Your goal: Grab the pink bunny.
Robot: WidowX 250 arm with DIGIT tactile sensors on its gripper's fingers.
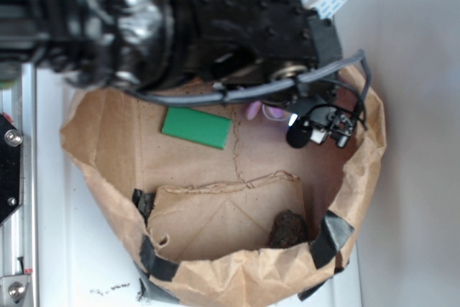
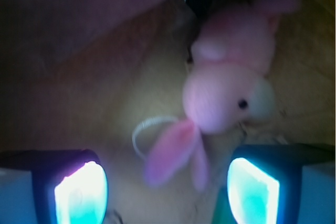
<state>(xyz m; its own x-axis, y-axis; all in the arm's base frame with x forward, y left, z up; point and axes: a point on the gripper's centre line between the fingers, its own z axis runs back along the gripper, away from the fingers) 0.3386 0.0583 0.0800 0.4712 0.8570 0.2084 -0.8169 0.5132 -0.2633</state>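
Hovering gripper [image 2: 167, 190], fingers spread wide and empty, pink bunny [image 2: 227, 85] just beyond them

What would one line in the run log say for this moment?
phase: approach | target: pink bunny on brown paper | gripper: open, above it, not touching | grasp: not yet
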